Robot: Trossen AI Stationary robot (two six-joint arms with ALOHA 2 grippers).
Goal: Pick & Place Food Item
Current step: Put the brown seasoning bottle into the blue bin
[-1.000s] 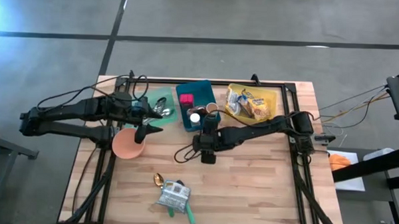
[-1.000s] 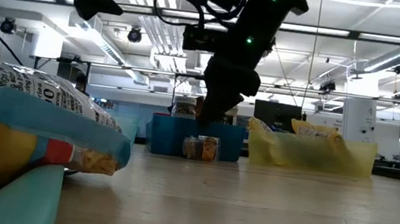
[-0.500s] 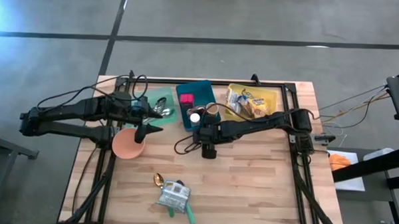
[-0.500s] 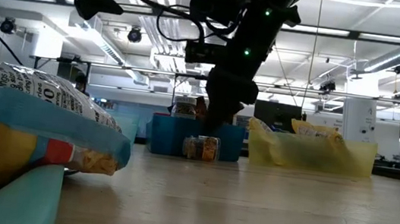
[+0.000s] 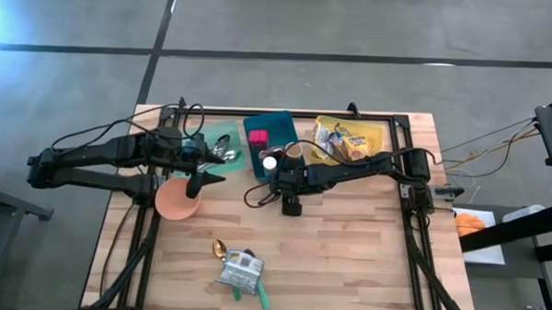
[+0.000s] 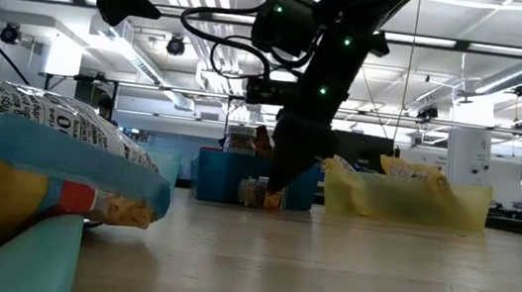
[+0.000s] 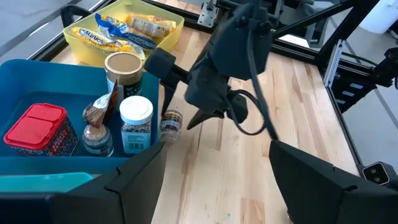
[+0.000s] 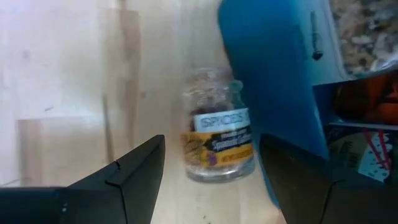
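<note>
Right now the wooden table (image 5: 346, 259) carries a blue bin (image 5: 269, 141), and the right gripper (image 7: 194, 119) hangs just beside it, fingers spread wide and empty. Against the bin's outer wall lies a small clear spice jar (image 8: 214, 140), tipped on its side, brownish contents, white label. It sits between and just beyond the fingertips, untouched. The left gripper (image 5: 202, 175), open too, waits left of the bin.

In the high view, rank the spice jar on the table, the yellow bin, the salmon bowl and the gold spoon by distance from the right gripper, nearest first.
From the right gripper:
1. Spice jar, on the table beside the blue bin.
2. Yellow bin, at the far edge towards the right arm's base.
3. Gold spoon, towards the near edge.
4. Salmon bowl, under the left arm.
</note>
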